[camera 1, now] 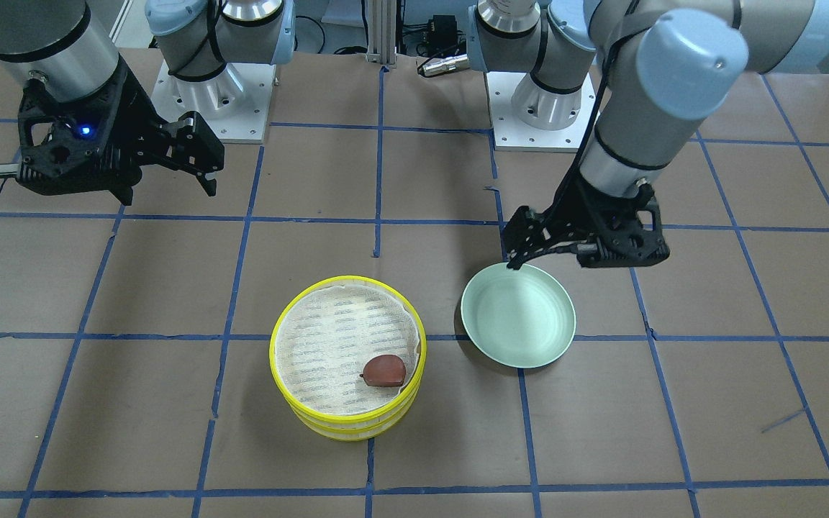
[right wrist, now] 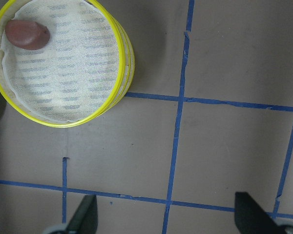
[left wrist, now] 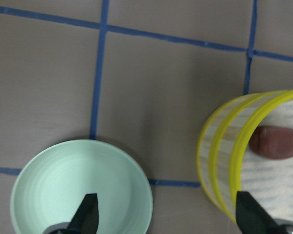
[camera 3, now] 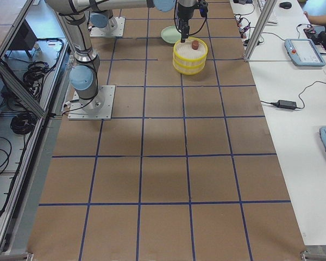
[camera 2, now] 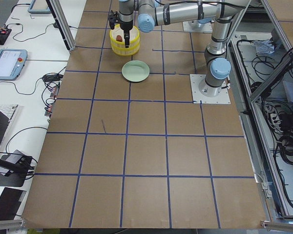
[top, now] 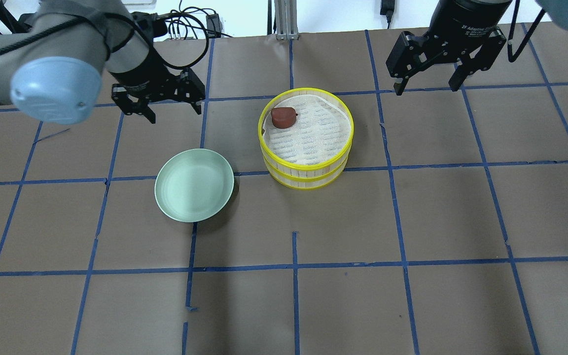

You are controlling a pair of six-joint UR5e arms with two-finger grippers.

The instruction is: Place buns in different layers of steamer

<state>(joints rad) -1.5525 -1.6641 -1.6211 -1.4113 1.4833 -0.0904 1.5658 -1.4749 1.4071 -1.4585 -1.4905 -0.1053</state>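
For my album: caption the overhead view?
Reddish-brown bun lies in the stacked steamer beside a green plate; left gripper and right gripper open.

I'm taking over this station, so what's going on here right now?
Two robot arms are working on getting buns into a two-tier steamer. A reddish-brown bun lies in the top tier near the rim. The plate beside it is empty, and no other bun shows; the lower tier is covered. The left gripper and right gripper both hang open, holding nothing.

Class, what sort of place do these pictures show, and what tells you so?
Probably a robotics lab: two robot arms bolted to a table taped in a blue grid, with teach pendants and cables on side desks.
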